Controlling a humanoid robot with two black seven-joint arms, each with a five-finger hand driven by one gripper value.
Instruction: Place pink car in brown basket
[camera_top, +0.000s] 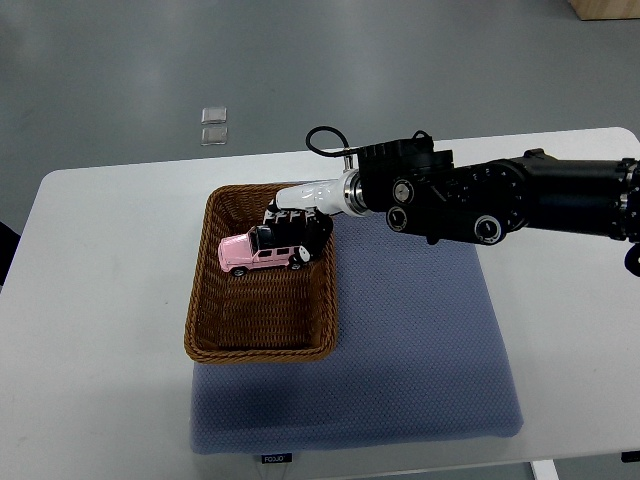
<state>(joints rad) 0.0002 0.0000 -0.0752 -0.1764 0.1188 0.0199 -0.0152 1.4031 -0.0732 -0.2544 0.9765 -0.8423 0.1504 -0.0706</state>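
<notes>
The pink toy car (256, 253) is inside the brown wicker basket (212, 320), in its far part, near the right wall. My right hand (293, 228) reaches in from the right over the basket's far right corner. Its black fingers (297, 236) curl over the car's roof and rear end, gripping it. Whether the car rests on the basket floor or hangs just above it cannot be told. The left arm is not in view.
The basket stands on a white table (100, 300), overlapping the left edge of a blue-grey mat (420, 340). My black forearm (500, 200) spans the mat's far right side. The near half of the basket holds nothing.
</notes>
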